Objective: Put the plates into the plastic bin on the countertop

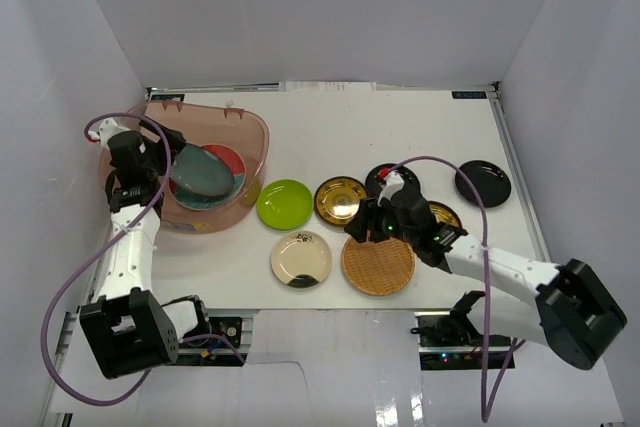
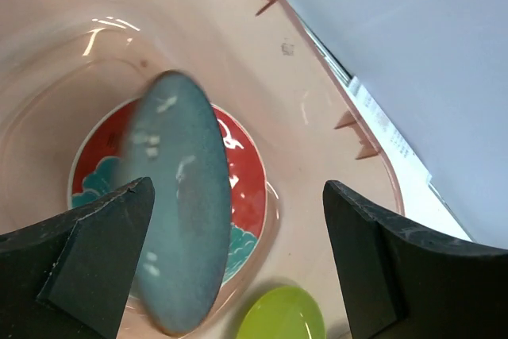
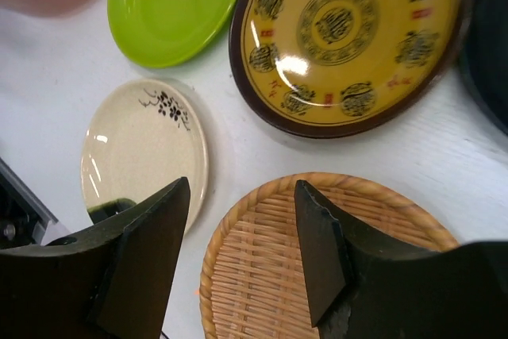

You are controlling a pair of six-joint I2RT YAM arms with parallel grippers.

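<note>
Up close, the left jaws stand wide apart with nothing gripped. A teal plate (image 2: 178, 204) shows in front of them, tilted and blurred, its lower edge overlapping the left finger in the wrist view. Whether it touches that finger I cannot tell. It sits above a red-and-teal plate (image 2: 246, 188) that lies flat on the bottom of the plastic bin (image 1: 255, 132). The left arm (image 1: 135, 237) reaches over the bin's near-left rim, and the bin stands at the far-left part of the white desk (image 1: 400, 127).

The right jaws are also apart, at a moderate width, and hold nothing. They hang over the far rim of a woven tan plate (image 3: 254, 275), a stretch of which shows between the two fingers. Whether the fingers touch it I cannot tell. Left of the woven plate, just beside it, lies a cream plate (image 3: 143, 148) with a dark flower sprig. Beyond these lie a lime green plate (image 3: 175, 5), next to the bin's right wall, and a gold patterned plate (image 3: 345, 37) with a dark rim.

Past the right arm (image 1: 500, 267), a black plate (image 1: 483, 183) rests apart near the right edge. Another dark plate (image 1: 385, 177) and a second gold one (image 1: 445, 215) are partly hidden behind the wrist.
</note>
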